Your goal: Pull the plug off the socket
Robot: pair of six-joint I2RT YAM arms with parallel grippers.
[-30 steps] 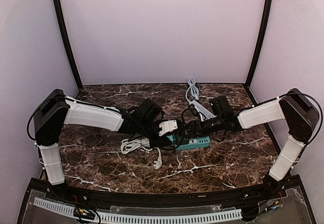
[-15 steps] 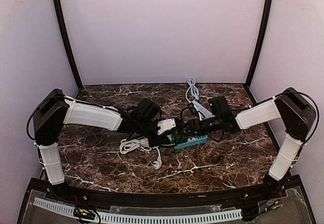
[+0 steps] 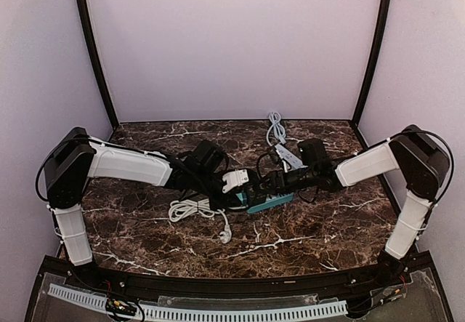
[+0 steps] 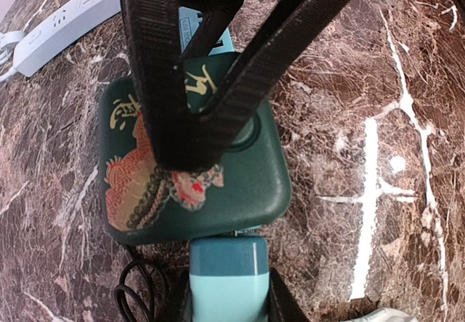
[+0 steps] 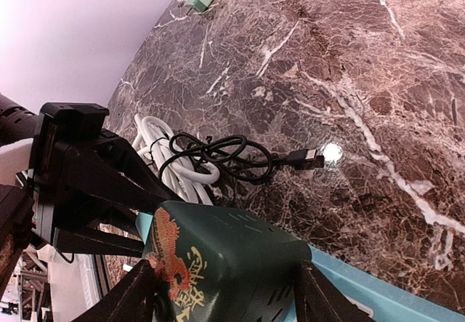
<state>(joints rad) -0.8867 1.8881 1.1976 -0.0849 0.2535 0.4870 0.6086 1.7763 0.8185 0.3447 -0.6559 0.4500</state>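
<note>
Right tool (image 5: 229,296) is closing on the green plug (image 5: 218,253) from its sides, set to pull. Left tool (image 4: 227,304) grips the teal socket strip (image 4: 225,275) near the middle of the counter (image 3: 327,227), bracing it. The plug looks seated in the strip.

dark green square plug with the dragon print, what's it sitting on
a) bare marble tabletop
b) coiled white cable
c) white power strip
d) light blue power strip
d: the right wrist view shows the dark green square plug mounted on the light blue power strip, whose edge shows beneath it.
</note>
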